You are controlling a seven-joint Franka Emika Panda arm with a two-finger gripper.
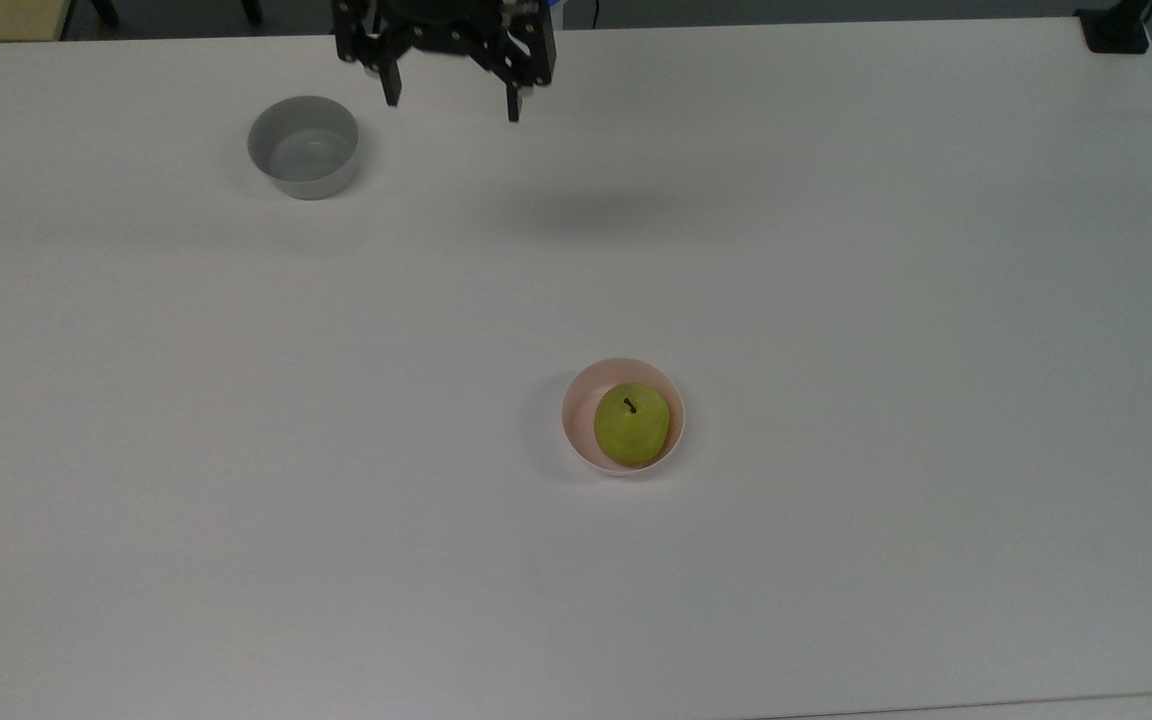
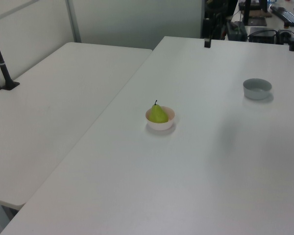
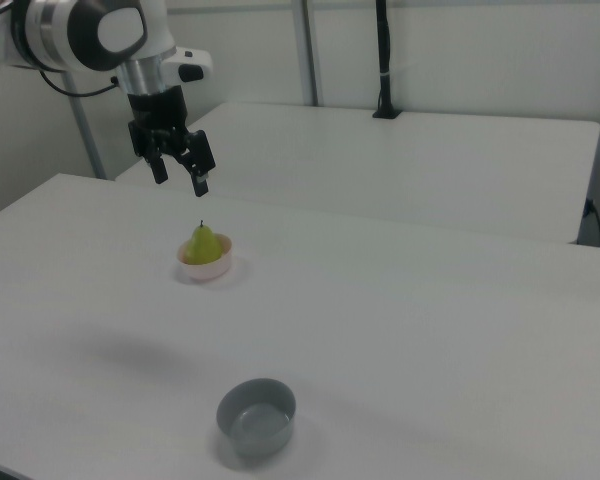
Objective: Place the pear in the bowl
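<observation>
The yellow-green pear [image 1: 631, 424] [image 2: 158, 114] [image 3: 204, 243] sits upright, stem up, inside the pale pink bowl [image 1: 576, 425] [image 2: 162, 125] [image 3: 210, 268] near the table's middle. My gripper [image 1: 451, 108] [image 3: 182, 181] is open with nothing between its fingers. It hangs high in the air, far from the bowl, at the top view's upper edge. In the left view, one dark fingertip [image 2: 207, 43] shows at the far end of the table.
A grey straight-sided bowl [image 1: 303, 147] [image 2: 257, 88] [image 3: 257, 416] stands empty at the top view's upper left, just left of the gripper. A second white table [image 2: 49, 112] adjoins on the left view's left, with a black post [image 2: 1, 63] on it.
</observation>
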